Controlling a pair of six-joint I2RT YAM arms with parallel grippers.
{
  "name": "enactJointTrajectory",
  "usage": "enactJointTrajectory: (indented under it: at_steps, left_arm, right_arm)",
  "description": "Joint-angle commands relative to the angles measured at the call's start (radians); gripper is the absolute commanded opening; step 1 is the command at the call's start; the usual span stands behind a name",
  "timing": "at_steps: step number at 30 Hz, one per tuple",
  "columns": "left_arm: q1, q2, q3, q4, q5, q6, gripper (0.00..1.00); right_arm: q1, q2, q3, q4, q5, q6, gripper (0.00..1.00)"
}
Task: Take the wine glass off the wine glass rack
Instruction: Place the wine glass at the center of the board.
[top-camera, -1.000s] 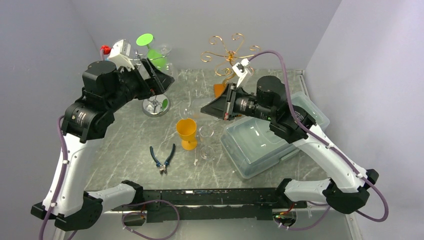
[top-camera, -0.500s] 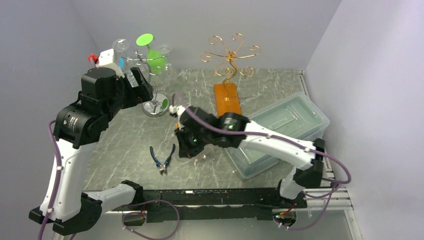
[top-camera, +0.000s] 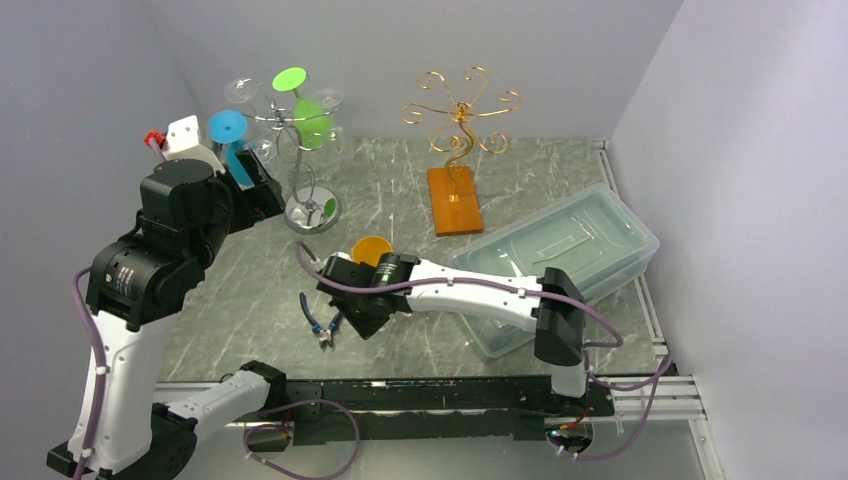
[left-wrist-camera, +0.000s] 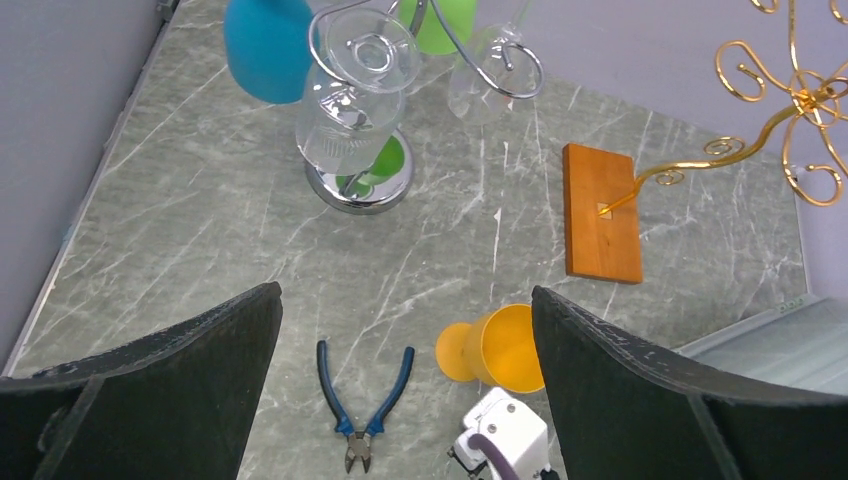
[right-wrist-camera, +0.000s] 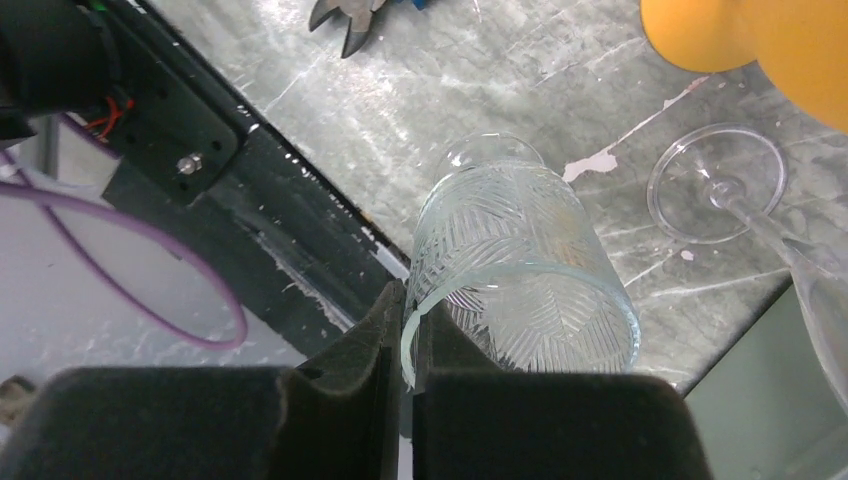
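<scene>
The silver wine glass rack (top-camera: 300, 135) stands at the back left, with a blue glass (top-camera: 228, 130), a green glass (top-camera: 310, 115) and clear glasses hanging on it. In the left wrist view the rack's base (left-wrist-camera: 360, 180), the blue glass (left-wrist-camera: 265, 50) and a patterned clear glass (left-wrist-camera: 345, 120) show. My left gripper (top-camera: 252, 182) is open and empty just left of the rack (left-wrist-camera: 405, 300). My right gripper (top-camera: 362, 312) is low over the front middle of the table. It is shut (right-wrist-camera: 410, 320) on the rim of a clear patterned glass (right-wrist-camera: 520, 260), which points foot-down.
An orange glass (top-camera: 372, 247) lies just behind the right gripper. Blue pliers (top-camera: 320, 318) lie to its left. A clear stemmed glass (right-wrist-camera: 715, 180) is on the table beside the held glass. A gold rack on a wooden base (top-camera: 455, 200) and a plastic container (top-camera: 570, 250) stand to the right.
The right arm came forward to the front middle and dropped low, now shut on the patterned glass. The left gripper drew back leftward from the rack.
</scene>
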Motion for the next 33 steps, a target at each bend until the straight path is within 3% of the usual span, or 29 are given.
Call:
enactJointTrajectory:
  at_steps: [1, 11, 19, 27, 33]
  left_arm:
    - [-0.002, -0.012, -0.020, 0.015, -0.052, -0.015, 0.99]
    - [-0.002, -0.031, -0.067, 0.030, -0.061, -0.027, 0.99]
    - [-0.002, -0.036, -0.076, 0.044, -0.043, -0.007, 0.99]
    - [-0.002, 0.000, -0.018, 0.019, -0.054, 0.007, 1.00]
    - [-0.002, 0.054, 0.040, -0.011, -0.131, 0.029, 1.00]
  right_arm:
    - [0.019, 0.031, 0.035, 0.052, 0.066, -0.024, 0.00]
    - [0.051, 0.112, 0.082, 0.037, 0.137, -0.025, 0.01]
    - [0.061, 0.094, 0.114, 0.002, 0.158, -0.026, 0.34]
    - [0.066, -0.015, 0.164, -0.032, 0.154, -0.032, 0.47]
    - [0.036, -0.113, 0.164, -0.032, 0.179, -0.054, 0.68]
